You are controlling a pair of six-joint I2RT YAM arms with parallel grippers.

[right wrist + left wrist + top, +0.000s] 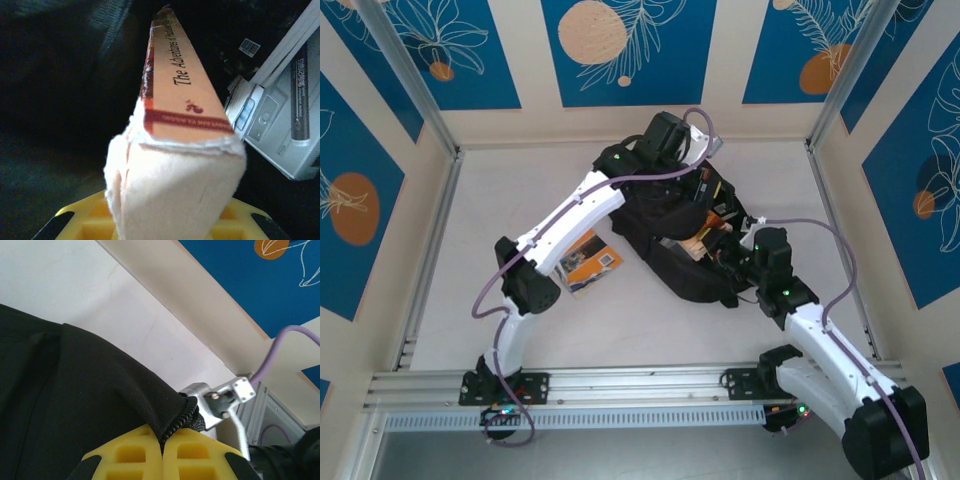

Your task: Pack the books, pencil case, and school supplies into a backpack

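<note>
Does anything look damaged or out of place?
The orange-spined paperback book in the right gripper has a frayed, whitened edge at its near end. Another orange-covered book lies on the table beside the black fabric backpack.

A black backpack (665, 225) lay toward the far middle of the table (520, 190), its mouth open, with orange and pale things showing inside. The left arm (575, 215) stretched diagonally from its base across the table, with the left gripper (682, 158) at the backpack's far top edge. Its fingers were pinching a fold of the black fabric. An orange book (592, 264) lay flat on the table just left of the backpack, partly under that arm. The right arm (820, 335) stood at the near right. The right gripper (728, 247) was at the backpack's near-right rim, right by a tan book (703, 247) in the opening.
</note>
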